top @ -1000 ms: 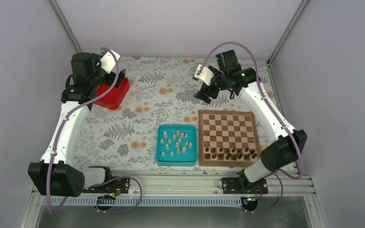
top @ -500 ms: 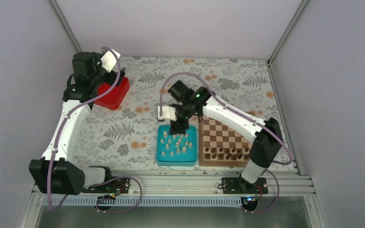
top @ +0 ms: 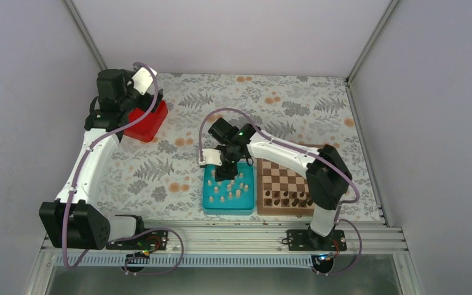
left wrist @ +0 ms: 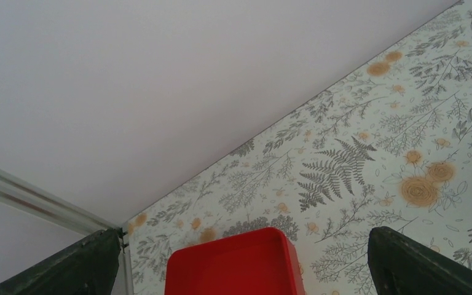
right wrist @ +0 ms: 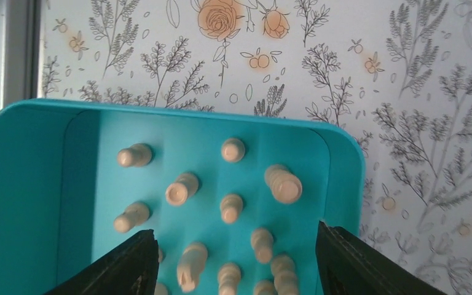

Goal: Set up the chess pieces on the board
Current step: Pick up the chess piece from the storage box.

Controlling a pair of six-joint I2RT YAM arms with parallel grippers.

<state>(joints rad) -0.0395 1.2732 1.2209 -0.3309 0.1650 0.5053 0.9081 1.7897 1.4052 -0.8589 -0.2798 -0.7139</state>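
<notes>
Several pale beige chess pieces [top: 232, 187] stand in a teal tray [top: 208, 200] left of the wooden board [top: 295, 172]. In the right wrist view the pieces [right wrist: 230, 206] stand upright in the tray [right wrist: 31, 160]. My right gripper [top: 225, 170] hangs over the tray's far end, open and empty, its fingers [right wrist: 120, 270] wide apart above the pieces. My left gripper [top: 136, 104] is open and empty over a red box [top: 145, 122] at the far left. Dark brown chessmen [top: 292, 198] line the board's near rows.
The red box [left wrist: 230, 264] sits near the back left wall. The floral cloth [top: 184, 160] covers the table. The right arm's links cross over the board's far left part. A metal rail runs along the near edge.
My right arm has swung from the far right, past the board's far side, to over the teal tray. My left arm has stayed put.
</notes>
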